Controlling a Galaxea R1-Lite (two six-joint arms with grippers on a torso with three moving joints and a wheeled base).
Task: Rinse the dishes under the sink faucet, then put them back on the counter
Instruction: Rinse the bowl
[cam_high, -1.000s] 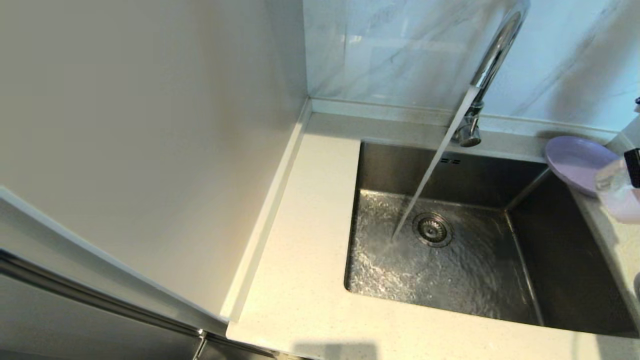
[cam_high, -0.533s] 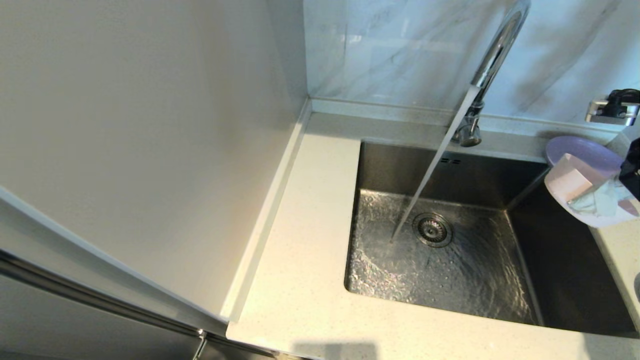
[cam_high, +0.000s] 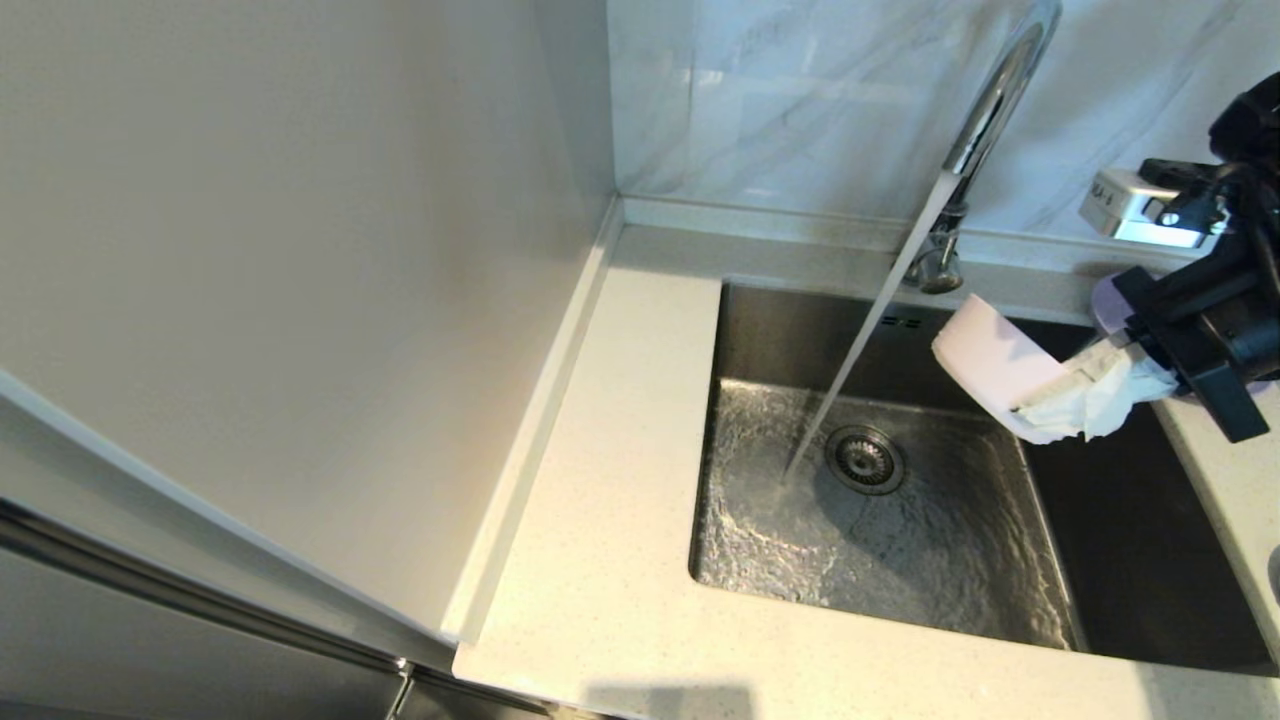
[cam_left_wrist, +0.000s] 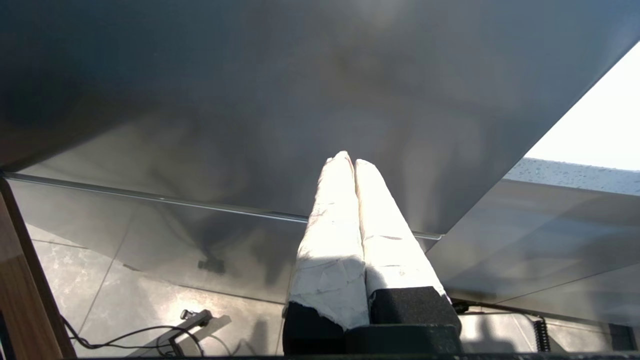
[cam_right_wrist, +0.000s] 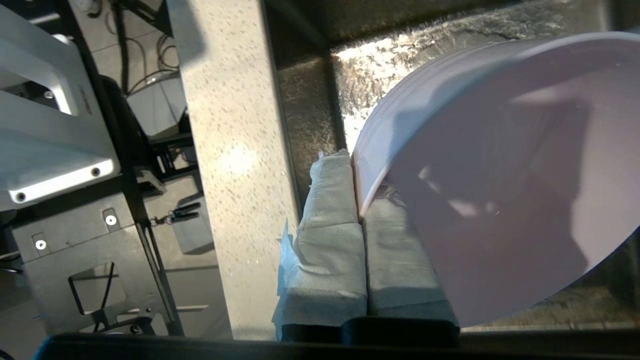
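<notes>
Head view, lavender plate (cam_high: 1105, 297) mostly hidden behind right end effector (cam_high: 1085, 390)

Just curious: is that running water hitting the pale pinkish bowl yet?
Apart. Head view shows steel basin between the water stream and the pale pinkish-white bowl.
</notes>
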